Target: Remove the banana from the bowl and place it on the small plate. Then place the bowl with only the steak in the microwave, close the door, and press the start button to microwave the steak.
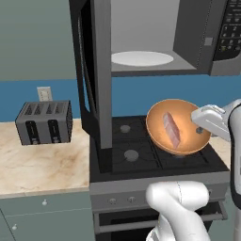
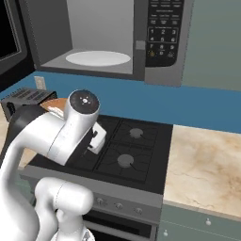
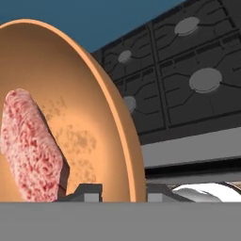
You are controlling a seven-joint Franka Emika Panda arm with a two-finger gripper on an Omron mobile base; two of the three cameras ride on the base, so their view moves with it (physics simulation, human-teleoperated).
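Observation:
My gripper (image 1: 199, 128) is shut on the right rim of the orange-brown bowl (image 1: 176, 126), holding it tilted in the air above the stove. The pinkish-red steak (image 1: 172, 130) lies inside the bowl. In the hand view the bowl (image 3: 89, 122) is close up with the steak (image 3: 30, 146) against its inner wall, and my gripper (image 3: 123, 192) pinches the rim. Above the stove the microwave (image 1: 188, 28) stands with its door (image 1: 101, 70) swung open to the left, and its white turntable (image 1: 141, 59) is bare. The banana and the small plate are out of view.
The black stove (image 1: 141, 155) has four burners below the bowl. A grey toaster (image 1: 44, 122) sits on the marble counter (image 1: 42, 164) at the left. The microwave's button panel (image 2: 162, 28) is at its right side. More counter (image 2: 202, 160) lies right of the stove.

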